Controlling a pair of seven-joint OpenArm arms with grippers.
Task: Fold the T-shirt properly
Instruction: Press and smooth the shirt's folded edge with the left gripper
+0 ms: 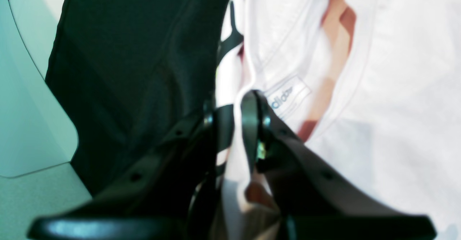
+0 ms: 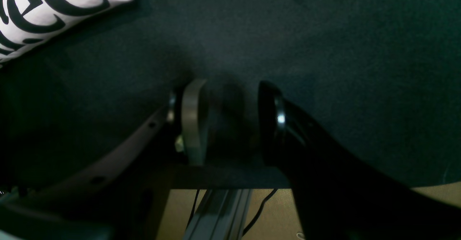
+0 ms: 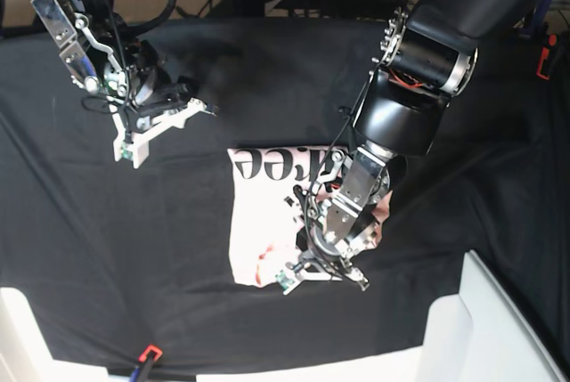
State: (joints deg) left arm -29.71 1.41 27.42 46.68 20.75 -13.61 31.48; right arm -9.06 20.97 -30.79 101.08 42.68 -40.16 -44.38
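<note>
Left wrist view: the left end effector (image 1: 236, 125) pinches a fold of the pale pink cotton T-shirt (image 1: 378, 89).

Right wrist view: the right end effector (image 2: 230, 123) gapes empty over the black-clothed surface (image 2: 324, 53).

Base view: the T-shirt (image 3: 267, 222) lies mid-surface, toward the near edge.

The base view looks steeply down from high above onto the black table cloth (image 3: 107, 248), taking in both arms and the whole T-shirt (image 3: 258, 222) at centre frame. The left wrist view sits just behind the left gripper (image 1: 236, 125) at lower centre of its frame, very close to the pink fabric, blurred, with the cloth in its upper left. The right wrist view looks past the right gripper (image 2: 230, 121) onto the cloth from near, sharing with the base view only the lettered shirt corner at its upper left.
</note>
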